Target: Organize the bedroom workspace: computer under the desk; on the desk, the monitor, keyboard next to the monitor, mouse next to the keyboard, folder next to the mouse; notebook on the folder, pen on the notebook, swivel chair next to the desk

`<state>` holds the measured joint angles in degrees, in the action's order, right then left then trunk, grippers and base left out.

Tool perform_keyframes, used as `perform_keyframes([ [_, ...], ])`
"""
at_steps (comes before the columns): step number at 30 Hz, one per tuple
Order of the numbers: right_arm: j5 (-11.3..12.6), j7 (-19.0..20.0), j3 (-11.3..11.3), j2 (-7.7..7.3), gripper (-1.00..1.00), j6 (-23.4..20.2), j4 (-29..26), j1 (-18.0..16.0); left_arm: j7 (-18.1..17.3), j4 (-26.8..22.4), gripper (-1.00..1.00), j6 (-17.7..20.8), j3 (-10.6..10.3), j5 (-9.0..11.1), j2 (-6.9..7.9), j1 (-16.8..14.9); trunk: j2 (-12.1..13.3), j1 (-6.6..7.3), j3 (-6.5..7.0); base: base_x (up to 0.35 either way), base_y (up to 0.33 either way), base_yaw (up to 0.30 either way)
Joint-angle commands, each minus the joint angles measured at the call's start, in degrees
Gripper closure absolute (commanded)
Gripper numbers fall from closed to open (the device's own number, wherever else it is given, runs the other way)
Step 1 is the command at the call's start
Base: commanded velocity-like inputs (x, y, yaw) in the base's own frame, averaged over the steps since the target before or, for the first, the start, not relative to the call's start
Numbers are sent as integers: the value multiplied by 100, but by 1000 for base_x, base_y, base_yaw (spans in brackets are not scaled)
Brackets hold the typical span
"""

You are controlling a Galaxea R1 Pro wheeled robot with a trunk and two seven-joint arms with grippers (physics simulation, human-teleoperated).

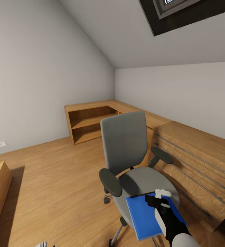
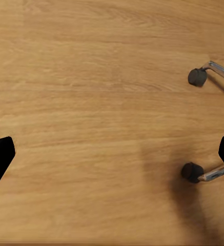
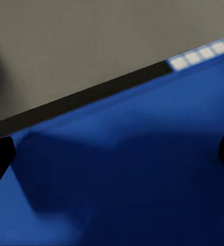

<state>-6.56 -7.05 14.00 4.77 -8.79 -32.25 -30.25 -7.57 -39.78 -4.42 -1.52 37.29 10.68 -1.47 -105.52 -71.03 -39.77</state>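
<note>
Folder (image 1: 143,214) pickup off the swivel chair (image 1: 126,147); right gripper (image 3: 112,154) fingers wide above it, next needed closing.

Blue folder (image 1: 142,214) flat on grey swivel chair (image 1: 126,144) seat

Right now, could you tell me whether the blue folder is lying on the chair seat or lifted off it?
Lying on the chair seat: the folder overlaps the swivel chair seat's front edge, under the right gripper.
</note>
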Motion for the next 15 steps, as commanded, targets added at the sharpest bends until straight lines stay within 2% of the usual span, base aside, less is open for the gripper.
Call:
perform_keyframes([
  [1,-39,2,41,6,-100,-35,34,1,-22,28,-100,-19,-15,60,5,-3,-2,1,-7,-17,0,0],
  [15,-40,2,41,6,-100,-35,34,1,-25,68,-100,-21,-15,60,5,-3,-2,1,-7,-4,0,0],
])
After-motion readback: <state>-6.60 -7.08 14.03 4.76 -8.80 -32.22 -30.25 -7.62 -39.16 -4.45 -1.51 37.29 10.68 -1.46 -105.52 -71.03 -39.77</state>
